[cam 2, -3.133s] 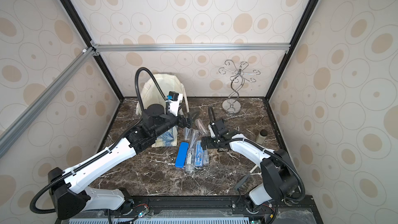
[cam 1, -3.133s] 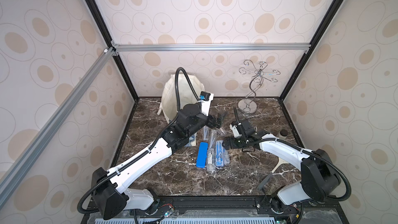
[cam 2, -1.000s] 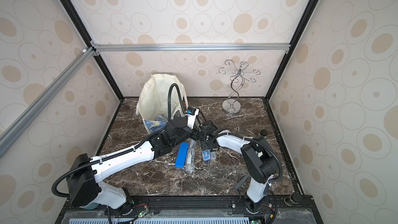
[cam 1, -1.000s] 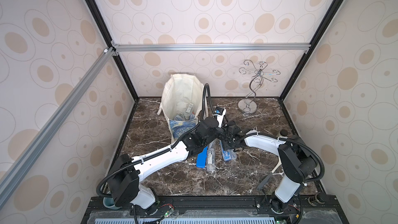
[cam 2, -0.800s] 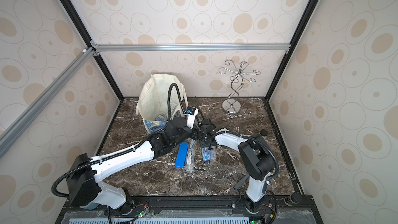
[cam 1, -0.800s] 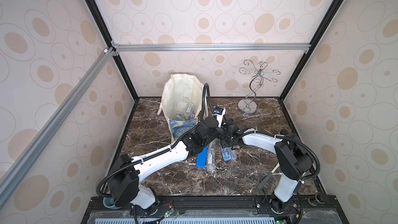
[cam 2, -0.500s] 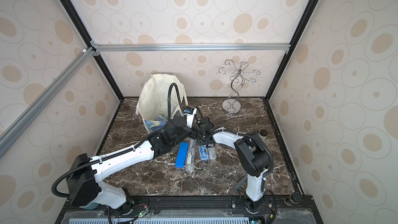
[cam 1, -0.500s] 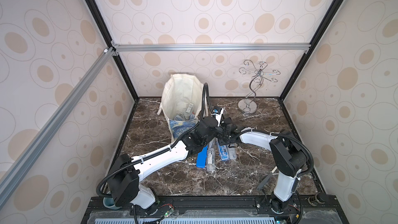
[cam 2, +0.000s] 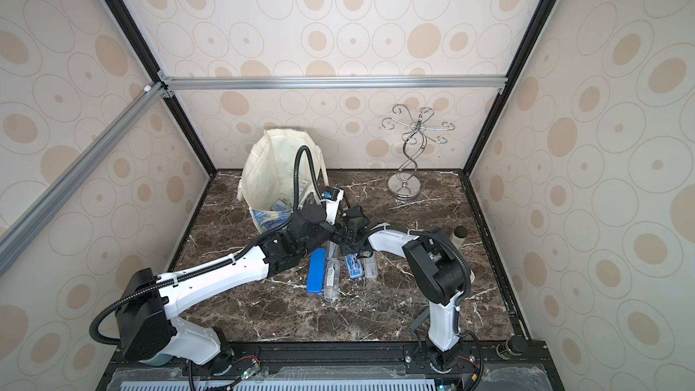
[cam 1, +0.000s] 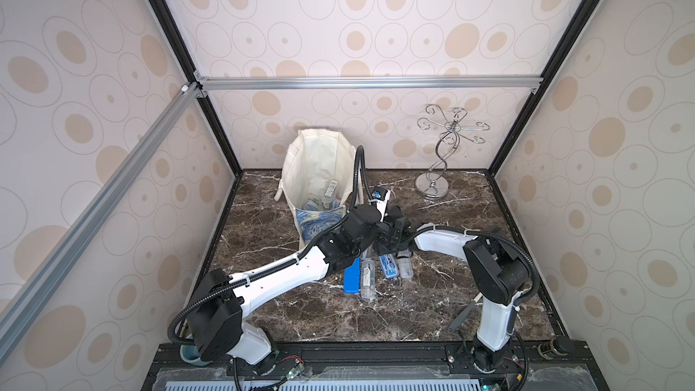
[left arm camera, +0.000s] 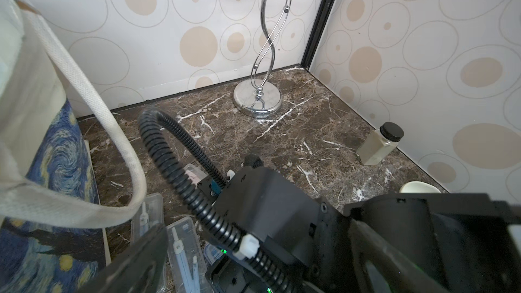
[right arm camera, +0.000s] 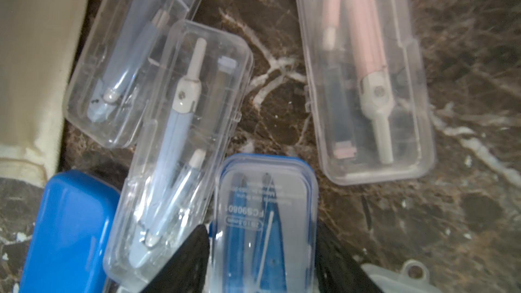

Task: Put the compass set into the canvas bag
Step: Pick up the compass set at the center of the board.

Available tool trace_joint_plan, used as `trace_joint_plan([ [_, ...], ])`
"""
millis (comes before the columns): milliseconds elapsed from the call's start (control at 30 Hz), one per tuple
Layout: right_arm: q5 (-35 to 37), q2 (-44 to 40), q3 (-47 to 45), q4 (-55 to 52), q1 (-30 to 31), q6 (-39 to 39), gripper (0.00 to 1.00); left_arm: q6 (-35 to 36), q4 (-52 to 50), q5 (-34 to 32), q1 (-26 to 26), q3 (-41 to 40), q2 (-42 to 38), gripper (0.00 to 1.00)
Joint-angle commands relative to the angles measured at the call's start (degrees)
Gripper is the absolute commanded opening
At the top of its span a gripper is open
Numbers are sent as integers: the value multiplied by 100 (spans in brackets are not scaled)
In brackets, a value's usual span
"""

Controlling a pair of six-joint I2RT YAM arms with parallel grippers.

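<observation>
Several compass sets in plastic cases lie on the marble next to the canvas bag (cam 1: 319, 167) (cam 2: 278, 167), which stands open with more cases inside. My right gripper (right arm camera: 262, 232) (cam 1: 387, 246) is shut on a blue-rimmed compass set (right arm camera: 265, 193) (cam 2: 354, 267) that lies on the table, one black finger (right arm camera: 186, 257) pressed against each long side. Beside it lie clear cases with a light-blue compass (right arm camera: 183, 136) and a pink compass (right arm camera: 366, 80), and a solid blue case (right arm camera: 67, 235) (cam 1: 352, 276). My left gripper (left arm camera: 253, 263) hangs wide open over the right wrist, beside the bag's painted face (left arm camera: 64, 159).
A chrome spiral stand (cam 1: 432, 186) (left arm camera: 258, 100) stands at the back right. A small bottle with a black lid (left arm camera: 377, 147) (cam 2: 459, 235) stands by the right wall. The bag's strap handle (left arm camera: 112, 136) droops close to my left gripper.
Over the last second my right arm has reached left along the row of cases towards the bag. The left arm has stayed put, after coming away from the bag earlier.
</observation>
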Motion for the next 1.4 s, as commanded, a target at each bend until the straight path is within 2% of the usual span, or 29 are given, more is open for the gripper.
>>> trace_joint_plan([
  [0, 285, 110, -292, -1024, 167, -45, 62, -60, 92, -14, -47, -50, -201, 100],
  [167, 1020, 214, -235, -1485, 364, 15, 62, -137, 211, -237, -47, -131, -398, 100],
  [300, 1196, 351, -108, -1623, 494, 38, 61, -138, 290, -431, -46, -158, -620, 100],
  [533, 1273, 595, 128, -1771, 527, 155, 57, -77, 293, -830, -38, -293, -1050, 100],
  [767, 984, 86, 121, -1566, 460, 133, 56, -50, 291, -919, -20, -456, -1272, 100],
  [1033, 243, -800, 282, -1397, -123, 61, 56, 28, 369, -651, -10, -491, -1347, 100],
  [1200, -16, -1257, 435, -1353, -610, 127, 56, 66, 530, -301, -11, -534, -1321, 100],
  [1367, 26, -1630, 548, -1287, -1103, 198, 55, -17, 574, 70, -11, -488, -1075, 100],
])
